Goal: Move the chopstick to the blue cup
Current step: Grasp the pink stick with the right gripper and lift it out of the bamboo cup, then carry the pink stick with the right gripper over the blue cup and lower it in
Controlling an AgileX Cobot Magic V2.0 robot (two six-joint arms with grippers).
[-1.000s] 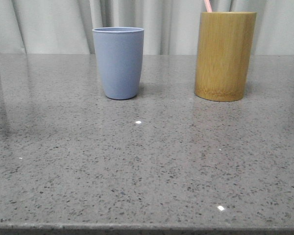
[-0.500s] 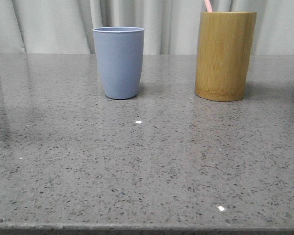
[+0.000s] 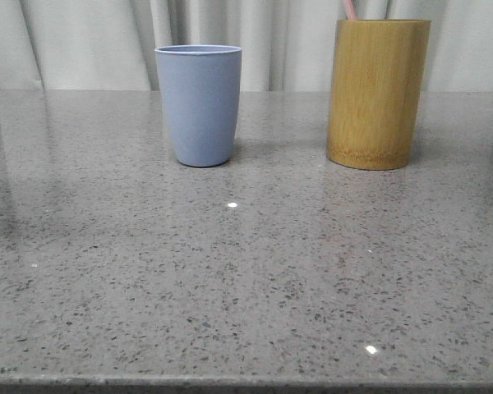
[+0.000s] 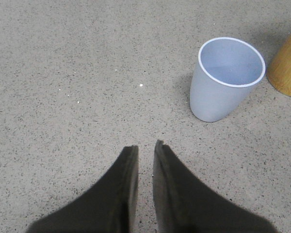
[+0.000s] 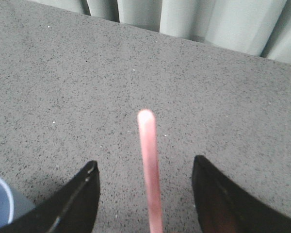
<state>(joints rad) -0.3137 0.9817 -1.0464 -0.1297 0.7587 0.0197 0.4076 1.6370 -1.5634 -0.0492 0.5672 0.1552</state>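
Chopstick (image 5: pixel 149 165) practically unmoved vs earlier; right end effector (image 5: pixel 144 194) wide, straddling it

Setting: staged tabletop test bench | Evidence: speckled grey stone-look table (image 3: pixel 246 271); pale pleated curtain (image 3: pixel 90 41) as plain backdrop

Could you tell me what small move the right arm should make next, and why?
Probably close the right gripper on the chopstick: its open fingers straddle the stick without touching, and the stick's tip juts from the bamboo holder, not the blue cup.
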